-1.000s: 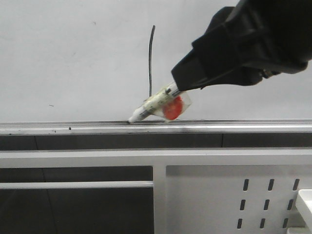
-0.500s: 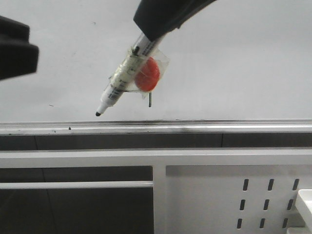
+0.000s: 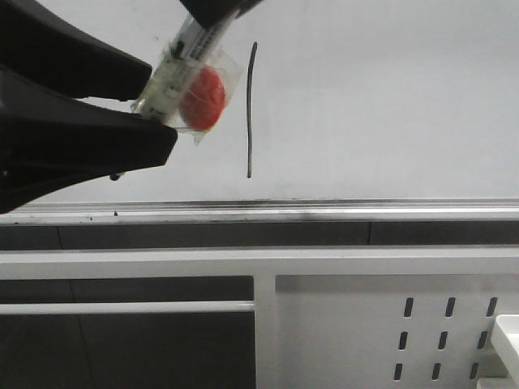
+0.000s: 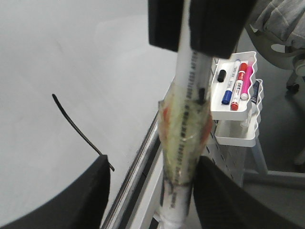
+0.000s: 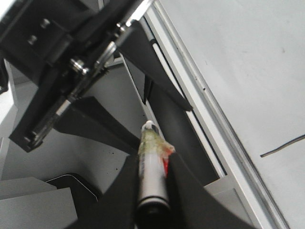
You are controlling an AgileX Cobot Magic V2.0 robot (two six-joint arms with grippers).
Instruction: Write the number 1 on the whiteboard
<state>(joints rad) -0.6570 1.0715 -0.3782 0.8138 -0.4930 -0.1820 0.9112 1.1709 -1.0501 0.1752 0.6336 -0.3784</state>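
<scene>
The number 1 (image 3: 251,109) is a thin dark stroke on the whiteboard (image 3: 389,97), above its silver rail (image 3: 324,212). My right gripper (image 3: 215,10) at the top is shut on the clear-barrelled marker (image 3: 182,81) with the red blob, which slants down to the left of the stroke. My left gripper (image 3: 162,109) is open, with one finger on each side of the marker's lower end. In the left wrist view the marker (image 4: 183,143) hangs between my left fingers (image 4: 90,200), close to one of them. In the right wrist view my right gripper (image 5: 153,160) clamps the marker (image 5: 152,167).
A white perforated frame panel (image 3: 389,324) stands below the rail. A white tray (image 4: 236,95) holding several markers hangs on that frame. A corner of a white tray (image 3: 507,340) shows at the lower right.
My right gripper has carried the marker from the rail up and to the left, uncovering the stroke. My left gripper has come in from the left, its fingers now around the marker's lower end.
</scene>
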